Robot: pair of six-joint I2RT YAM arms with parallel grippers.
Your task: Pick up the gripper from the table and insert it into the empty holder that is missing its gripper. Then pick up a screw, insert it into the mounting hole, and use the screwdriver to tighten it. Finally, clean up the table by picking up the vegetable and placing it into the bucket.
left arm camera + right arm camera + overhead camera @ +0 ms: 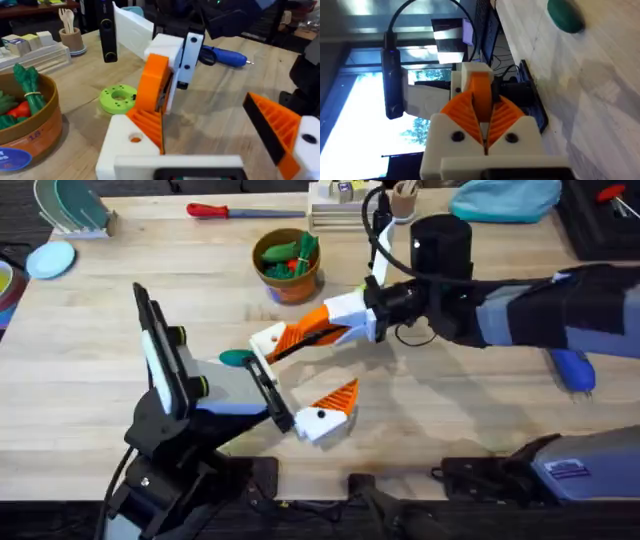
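Seen from overhead, the right arm reaches in from three o'clock across the table's middle. Its right gripper is clamped on the gripper, the wedge's tip meeting the holder near the centre. The left arm rises from seven o'clock. Its left gripper is spread wide, the holder being its far finger and an orange-padded finger its near one.

This view alone takes in the whole layout:
- The vegetable lies on the wood just at nine o'clock of the holder.
- The bucket, heaped with toy vegetables, stands at twelve o'clock.
- The screwdriver lies at three o'clock, partly under the right arm.
- A red-handled tool lies at the far edge.

The left wrist camera gives the close contact. The wedge extends from the holder's end beside an open round hole, and whether it is seated cannot be told. A lime disc lies beyond.

The right wrist camera shows the grip itself, with both ribbed pads pressed flat against the wedge.
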